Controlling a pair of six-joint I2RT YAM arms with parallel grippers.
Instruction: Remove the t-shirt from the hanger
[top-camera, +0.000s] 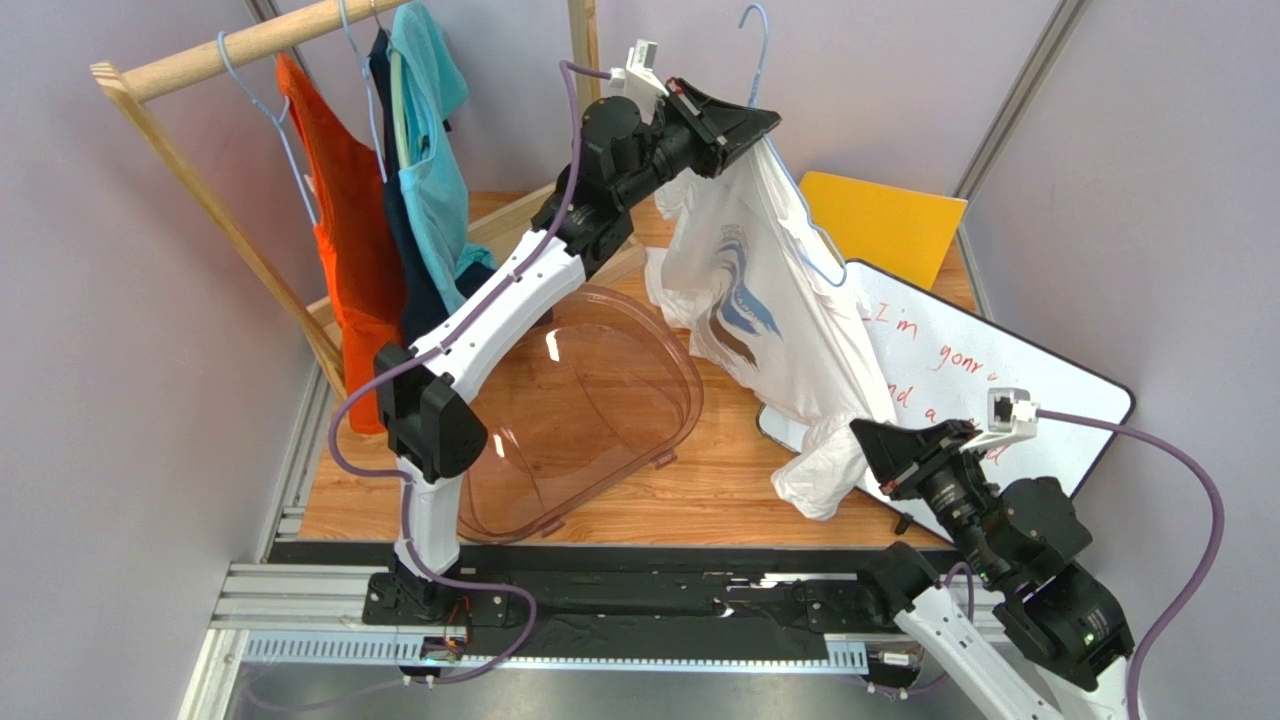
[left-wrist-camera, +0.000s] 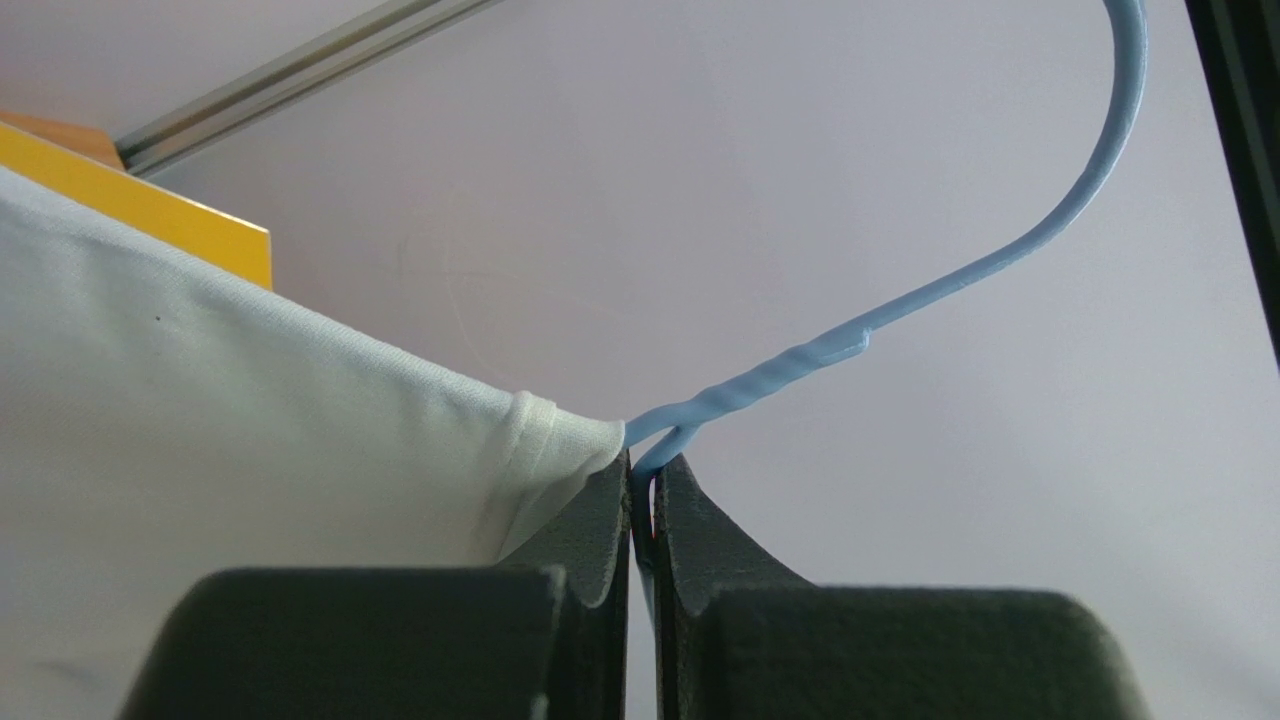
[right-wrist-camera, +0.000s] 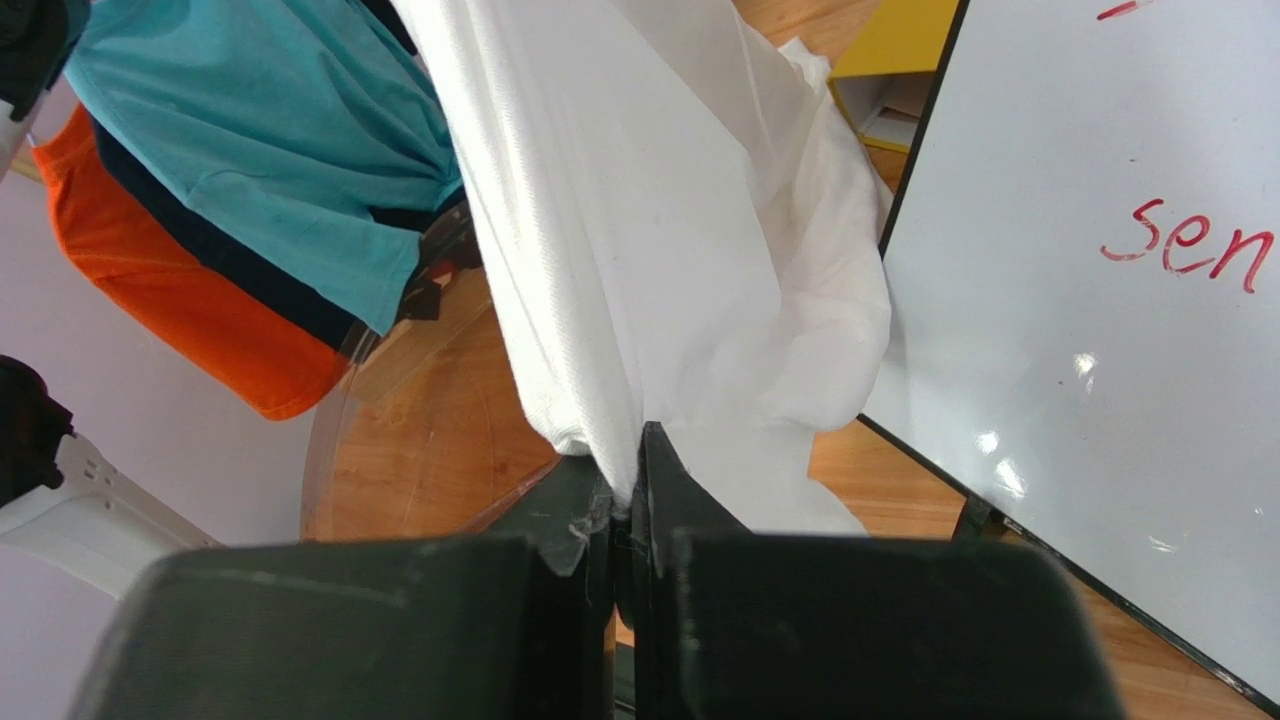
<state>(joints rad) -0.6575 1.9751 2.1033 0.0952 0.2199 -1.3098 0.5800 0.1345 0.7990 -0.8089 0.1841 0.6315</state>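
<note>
A white t-shirt with a blue and brown print hangs on a light blue wire hanger, held up over the table. My left gripper is shut on the hanger's wire just below its twisted neck, beside the shirt's collar. My right gripper is shut on the shirt's lower hem, with the cloth stretched up from its jaws. The hanger's hook is free in the air.
A wooden rack at the back left carries orange, navy and teal shirts on hangers. A clear plastic tub lies under the left arm. A whiteboard and a yellow board lie at the right.
</note>
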